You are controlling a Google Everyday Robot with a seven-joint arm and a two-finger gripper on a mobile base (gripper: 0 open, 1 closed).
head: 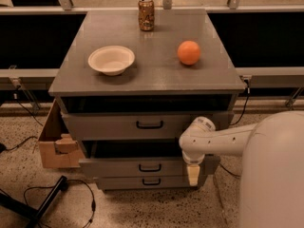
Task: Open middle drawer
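Note:
The middle drawer (114, 167) is the second of three in a grey cabinet; its flat grey front carries a small black loop handle (150, 167). It stands pulled out, with a dark gap above its front. My gripper (193, 174) hangs down from the white arm (223, 140), in front of the right end of the middle drawer's front, to the right of the handle. The top drawer (109, 126) is also slightly out. The bottom drawer (118, 182) sits just below.
On the cabinet top (152, 75) stand a white bowl (111, 60), an orange (189, 52) and a can (146, 14). A cardboard box (52, 146) stands on the floor at the cabinet's left. Black cables and a bar (47, 201) lie on the floor at front left.

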